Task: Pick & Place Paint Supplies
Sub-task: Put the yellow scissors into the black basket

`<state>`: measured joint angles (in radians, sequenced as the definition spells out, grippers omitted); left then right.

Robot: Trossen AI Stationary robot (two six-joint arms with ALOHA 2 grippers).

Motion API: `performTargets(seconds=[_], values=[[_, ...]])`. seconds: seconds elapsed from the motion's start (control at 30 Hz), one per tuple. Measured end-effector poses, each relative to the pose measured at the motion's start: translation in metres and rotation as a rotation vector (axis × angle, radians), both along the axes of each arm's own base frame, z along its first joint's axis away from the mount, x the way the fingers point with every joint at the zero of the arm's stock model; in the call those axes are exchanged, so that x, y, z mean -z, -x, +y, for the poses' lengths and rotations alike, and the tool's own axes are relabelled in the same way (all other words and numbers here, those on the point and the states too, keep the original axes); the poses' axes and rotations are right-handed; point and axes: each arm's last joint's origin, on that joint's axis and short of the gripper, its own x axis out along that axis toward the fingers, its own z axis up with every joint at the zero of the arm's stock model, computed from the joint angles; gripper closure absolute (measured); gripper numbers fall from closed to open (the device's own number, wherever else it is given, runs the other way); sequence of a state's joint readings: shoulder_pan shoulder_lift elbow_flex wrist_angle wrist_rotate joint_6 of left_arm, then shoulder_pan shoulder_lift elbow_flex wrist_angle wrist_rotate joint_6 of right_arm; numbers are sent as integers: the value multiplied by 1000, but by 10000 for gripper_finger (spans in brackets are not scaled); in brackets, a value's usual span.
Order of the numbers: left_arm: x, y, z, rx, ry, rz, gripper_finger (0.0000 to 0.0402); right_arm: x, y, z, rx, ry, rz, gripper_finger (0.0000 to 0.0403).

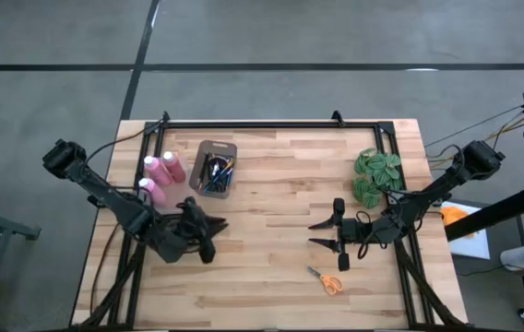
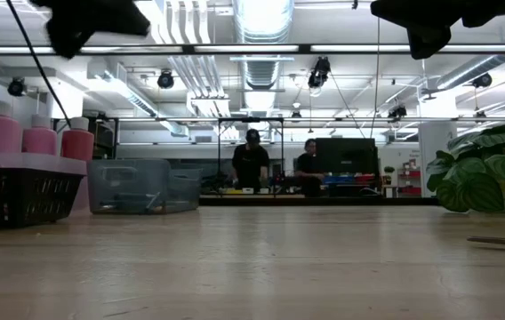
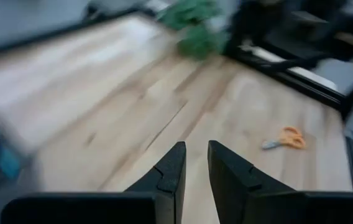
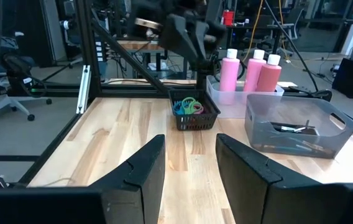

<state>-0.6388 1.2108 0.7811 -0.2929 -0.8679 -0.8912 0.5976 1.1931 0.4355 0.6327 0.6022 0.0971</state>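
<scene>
Three pink bottles (image 1: 162,171) with white caps stand upright in a clear tray at the table's left, also seen in the right wrist view (image 4: 252,73). Beside them a grey bin (image 1: 214,169) holds several thin paintbrushes (image 4: 296,130). My left gripper (image 1: 218,225) hovers near the table's left, on the near side of the bin; in its wrist view (image 3: 196,169) its fingers stand slightly apart with only bare wood between them. My right gripper (image 1: 315,233) hangs open over the table's middle right, pointing toward the left, with nothing between its fingers (image 4: 190,168).
A black mesh basket (image 4: 192,116) with scissors in it stands on the near side of the bottles. Orange-handled scissors (image 1: 327,279) lie near the front edge. A green leafy plant (image 1: 377,175) stands at the right. Bare wood lies between the two grippers.
</scene>
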Motion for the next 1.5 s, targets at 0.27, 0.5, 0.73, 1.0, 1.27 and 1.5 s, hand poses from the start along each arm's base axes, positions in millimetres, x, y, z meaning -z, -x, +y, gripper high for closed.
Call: performTargets(seconds=[0.27, 0.5, 0.73, 1.0, 1.27, 1.5], values=[[-5, -30, -18, 237, -264, -80, 331, 0, 0, 0, 0, 0, 0, 261], [-4, -35, -25, 392, -278, -98, 331, 0, 0, 0, 0, 0, 0, 261], [-1, -35, -25, 399, -289, -74, 331, 0, 0, 0, 0, 0, 0, 261], [-1, -35, -24, 400, -292, -67, 331, 0, 0, 0, 0, 0, 0, 261], [0, -34, -24, 400, -291, -65, 331, 0, 0, 0, 0, 0, 0, 261], [0, -34, -24, 400, -291, -64, 331, -1, 2, 8, -271, -142, 26, 261]])
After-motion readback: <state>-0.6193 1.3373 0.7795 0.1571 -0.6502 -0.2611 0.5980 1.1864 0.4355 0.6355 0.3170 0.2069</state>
